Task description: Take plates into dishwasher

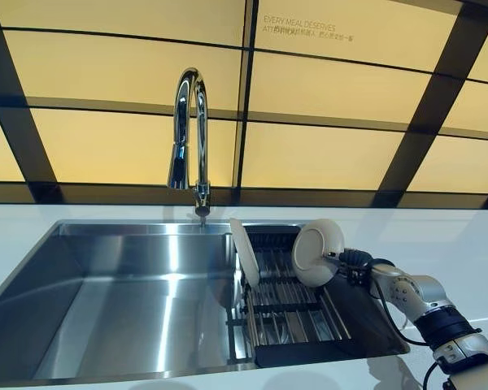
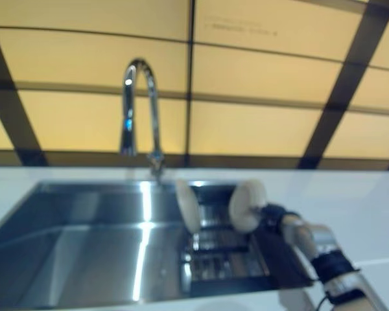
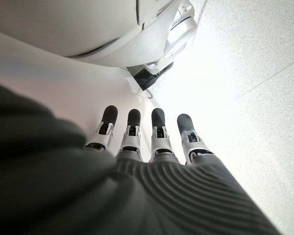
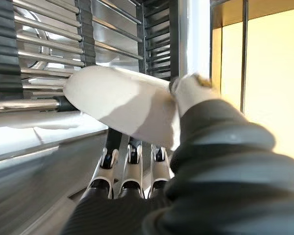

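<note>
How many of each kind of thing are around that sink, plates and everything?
White plates: 2, one standing in the rack, one with the right hand closing on it
Dish rack: 1
Faucet: 1
Sink: 1
Total: 5

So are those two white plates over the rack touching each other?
Apart. The left eye view shows dark rack between the standing plate and the plate the right hand is closing on.

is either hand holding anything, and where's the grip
The right hand is still closing on a white plate at its rim, above the rack. The left hand holds nothing.
</note>
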You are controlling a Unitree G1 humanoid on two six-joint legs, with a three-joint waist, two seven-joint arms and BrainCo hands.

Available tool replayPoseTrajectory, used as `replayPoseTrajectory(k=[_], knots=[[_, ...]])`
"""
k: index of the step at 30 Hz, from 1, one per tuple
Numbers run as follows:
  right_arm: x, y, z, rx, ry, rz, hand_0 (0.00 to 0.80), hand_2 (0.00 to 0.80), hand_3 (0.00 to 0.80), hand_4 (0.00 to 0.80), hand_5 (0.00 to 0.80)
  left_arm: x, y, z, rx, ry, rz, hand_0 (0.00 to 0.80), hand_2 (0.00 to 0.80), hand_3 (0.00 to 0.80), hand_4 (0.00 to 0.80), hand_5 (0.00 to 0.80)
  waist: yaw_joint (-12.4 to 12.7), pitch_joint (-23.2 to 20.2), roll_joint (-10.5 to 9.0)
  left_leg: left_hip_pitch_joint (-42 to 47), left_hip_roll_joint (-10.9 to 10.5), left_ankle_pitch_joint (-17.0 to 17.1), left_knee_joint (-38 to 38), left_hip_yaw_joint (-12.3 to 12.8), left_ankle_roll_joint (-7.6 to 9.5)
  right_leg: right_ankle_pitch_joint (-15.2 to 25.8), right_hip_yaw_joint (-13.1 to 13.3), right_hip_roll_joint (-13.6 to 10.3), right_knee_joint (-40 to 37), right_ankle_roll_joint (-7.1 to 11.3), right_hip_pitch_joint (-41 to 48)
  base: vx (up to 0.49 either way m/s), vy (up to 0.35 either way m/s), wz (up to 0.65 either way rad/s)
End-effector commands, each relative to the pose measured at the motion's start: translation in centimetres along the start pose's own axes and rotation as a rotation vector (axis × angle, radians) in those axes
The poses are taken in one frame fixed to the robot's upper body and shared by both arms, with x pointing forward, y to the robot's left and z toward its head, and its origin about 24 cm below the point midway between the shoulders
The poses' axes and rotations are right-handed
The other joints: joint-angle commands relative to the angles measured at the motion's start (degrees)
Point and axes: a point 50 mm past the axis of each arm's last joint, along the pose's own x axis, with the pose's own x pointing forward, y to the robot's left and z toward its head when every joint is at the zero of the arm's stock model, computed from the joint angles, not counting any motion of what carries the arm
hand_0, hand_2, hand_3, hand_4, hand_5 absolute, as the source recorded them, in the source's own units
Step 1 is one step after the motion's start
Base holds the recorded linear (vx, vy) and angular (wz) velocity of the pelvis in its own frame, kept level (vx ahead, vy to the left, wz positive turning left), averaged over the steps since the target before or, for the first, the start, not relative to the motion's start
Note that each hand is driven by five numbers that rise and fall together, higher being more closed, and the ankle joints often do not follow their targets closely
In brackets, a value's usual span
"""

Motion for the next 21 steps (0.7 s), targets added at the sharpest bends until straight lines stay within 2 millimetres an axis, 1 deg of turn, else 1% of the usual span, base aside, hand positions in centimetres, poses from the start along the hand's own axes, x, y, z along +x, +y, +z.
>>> replayPoseTrajectory(k=[1,5,14,18,21], knots=[[-0.2,0.3,5.2,-0.012,-0.147,-0.040,0.800,0.800,0.800,0.800,0.800,-0.1,2.6,3.1,0.062,-0.073,0.060,0.000,0.000,0.000,0.000,0.000,2.88,-0.38,0.35,2.33,-1.40,-6.91,0.75,0.10,1.47,-3.10,-2.67,-2.22,6.92,5.03,-2.59,0.000,0.000,0.00],[-0.1,-0.3,5.4,-0.011,-0.149,-0.049,0.800,0.800,0.800,0.800,0.800,-0.1,2.6,3.0,0.069,-0.065,0.058,0.000,0.000,0.000,0.000,0.000,3.06,-0.48,0.21,2.44,-1.39,-7.04,0.74,0.00,1.46,-3.00,-2.67,-2.20,6.67,5.08,-2.42,0.000,0.000,0.00],[-0.2,-0.3,6.1,-0.007,-0.203,-0.060,0.800,0.800,0.800,0.800,0.800,-0.1,2.3,3.0,0.072,-0.068,0.051,0.000,0.000,0.000,0.000,0.000,3.00,-0.63,0.30,2.49,-1.42,-7.13,0.74,0.10,1.47,-3.12,-2.60,-2.20,6.61,4.94,-2.36,0.000,0.000,0.00],[-0.9,-0.5,7.5,-0.021,-0.311,-0.071,0.800,0.800,0.800,0.800,0.800,-0.1,2.2,2.9,0.071,-0.067,0.050,0.000,0.000,0.000,0.000,0.000,2.90,-0.41,0.31,2.61,-1.36,-7.16,0.86,0.05,1.39,-3.19,-2.61,-2.29,6.90,4.99,-2.34,0.000,0.000,0.00],[-2.0,-0.4,9.2,-0.032,-0.416,-0.076,0.800,0.800,0.800,0.800,0.800,-0.1,2.3,2.8,0.070,-0.066,0.050,0.000,0.000,0.000,0.000,0.000,2.67,-0.30,0.26,2.61,-1.40,-7.22,0.93,0.03,1.41,-3.09,-2.40,-2.32,7.00,5.11,-2.49,0.000,0.000,0.00]])
